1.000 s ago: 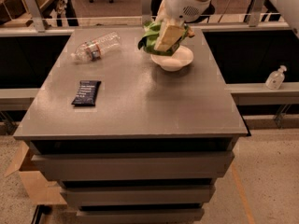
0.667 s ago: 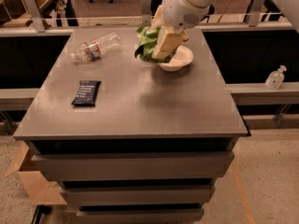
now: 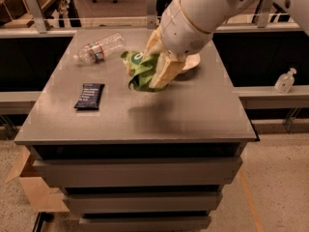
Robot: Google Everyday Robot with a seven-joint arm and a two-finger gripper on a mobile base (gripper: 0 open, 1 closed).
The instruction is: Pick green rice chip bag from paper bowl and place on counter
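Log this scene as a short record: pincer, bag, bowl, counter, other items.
pincer: over the counter's rear middle, closed on the green rice chip bag
green rice chip bag: out of the bowl, just left of it, held by the pincer
paper bowl: rear right, mostly hidden by the arm
counter: grey, flat
other items: plastic bottle lying rear left; dark wrapper flat on the left

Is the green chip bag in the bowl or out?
Out: the gripper holds the green rice chip bag beside the paper bowl, over the counter.
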